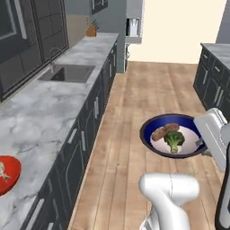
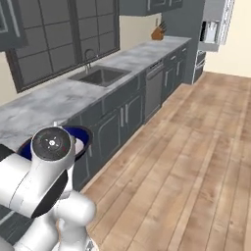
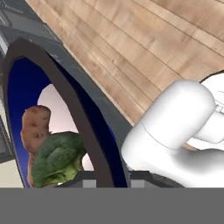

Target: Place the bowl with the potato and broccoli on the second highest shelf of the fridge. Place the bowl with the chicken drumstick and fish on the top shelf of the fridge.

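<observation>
Above the wooden floor (image 1: 130,117), the gripper (image 1: 203,146) clamps the bowl's (image 1: 155,123) rim, level.

One blue bowl (image 1: 172,134) holding one potato (image 1: 164,131) and one broccoli floret (image 1: 174,140); one red bowl (image 1: 8,174); one sink (image 1: 67,73); one knife block (image 1: 91,30).

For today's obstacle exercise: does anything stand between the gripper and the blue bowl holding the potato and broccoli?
No. The bowl with the potato and broccoli is already carried above the wooden floor, its rim at the gripper; potato and broccoli sit inside. The jaws clamp it.
</observation>
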